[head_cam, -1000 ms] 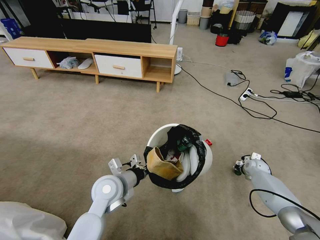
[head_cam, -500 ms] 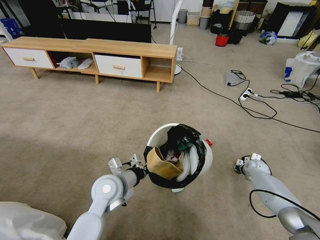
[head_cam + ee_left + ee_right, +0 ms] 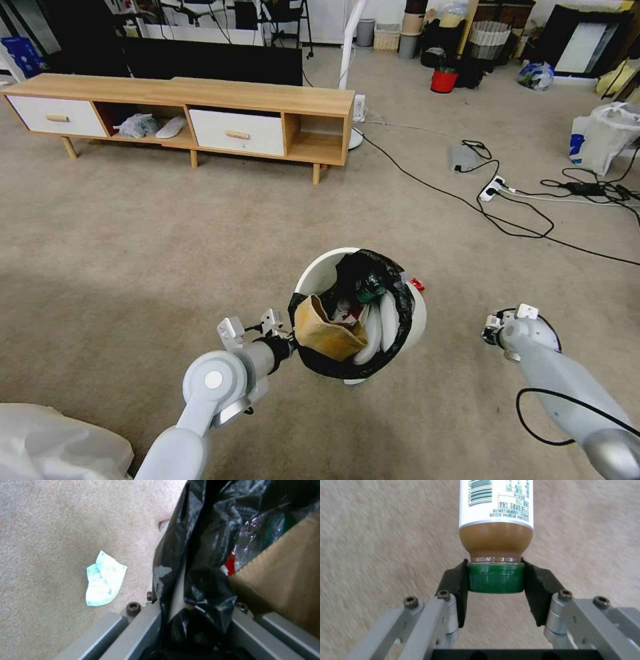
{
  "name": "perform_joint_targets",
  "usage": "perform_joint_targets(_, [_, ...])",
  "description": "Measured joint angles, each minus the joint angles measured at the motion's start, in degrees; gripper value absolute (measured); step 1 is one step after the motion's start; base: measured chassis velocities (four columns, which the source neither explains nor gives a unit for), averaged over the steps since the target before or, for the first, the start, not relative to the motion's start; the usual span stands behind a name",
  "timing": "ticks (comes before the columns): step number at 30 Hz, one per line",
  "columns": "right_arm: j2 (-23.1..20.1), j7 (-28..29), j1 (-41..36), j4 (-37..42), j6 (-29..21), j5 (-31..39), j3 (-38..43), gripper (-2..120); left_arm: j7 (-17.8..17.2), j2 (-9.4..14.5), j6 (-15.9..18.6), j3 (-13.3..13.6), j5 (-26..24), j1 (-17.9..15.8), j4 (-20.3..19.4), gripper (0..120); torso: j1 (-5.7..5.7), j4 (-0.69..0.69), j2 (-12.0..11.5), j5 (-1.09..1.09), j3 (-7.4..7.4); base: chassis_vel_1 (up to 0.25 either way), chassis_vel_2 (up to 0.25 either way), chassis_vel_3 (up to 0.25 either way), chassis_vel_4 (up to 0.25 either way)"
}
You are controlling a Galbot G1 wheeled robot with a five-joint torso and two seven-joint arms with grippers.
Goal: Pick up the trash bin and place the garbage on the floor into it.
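Floor [image 3: 167, 220]: greyish carpet across the whole room; a low wooden cabinet [image 3: 200, 113] stands at the far left, cables [image 3: 507, 213] trail at the far right.

Trash bin [image 3: 327, 267]: white, lined with a black bag, held up off the carpet near the middle, tipped with its mouth toward the robot. A brown paper carton [image 3: 327, 333] and other litter already sit inside.

Left gripper [image 3: 186, 620]: its jaws are closed on the bin's near-left rim, pinching bag and wall together.

Right gripper [image 3: 495, 580]: low at the near right, well apart from the bin. Its jaws are clamped on the green cap of a bottle [image 3: 496, 517], which hangs below them, long axis in line with the gripper, over bare carpet.

Key relation: the bin's mouth lies to the left of the bottle and looks higher, so the right arm would likely need to carry it leftward and up.

Remaining litter: a crumpled tissue [image 3: 103, 582] lies on the carpet beside the bin.
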Motion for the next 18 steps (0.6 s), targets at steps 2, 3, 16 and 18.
perform_joint_targets(2, [-2.68,1.23,-4.49,5.9,-0.14,1.65,2.15,34,-0.01,0.06,0.0,0.01,0.06,0.04,-0.23,0,0.0,-0.01,0.0,-0.04,0.0,0.0,0.0,0.0,0.0])
perform_joint_targets(3, [-2.68,1.23,-4.49,5.9,-0.14,1.65,2.15,34,-0.01,0.06,0.0,0.01,0.06,0.04,-0.23,0,0.0,-0.01,0.0,-0.04,0.0,0.0,0.0,0.0,0.0])
perform_joint_targets(16, [-12.54,4.92,-15.94,25.83,-0.11,6.32,10.36,34,-0.11,0.34,0.03,0.05,0.7,0.89,-0.78,0,0.0,0.01,0.01,-0.03,0.0,0.0,0.0,0.0,0.0])
perform_joint_targets(18, [-13.05,5.27,-16.01,27.29,-0.1,6.9,10.44,34,-0.11,0.35,0.02,-0.12,0.83,1.09,-0.85,0,0.0,0.05,0.01,-0.02,0.0,0.0,0.0,0.0,0.0])
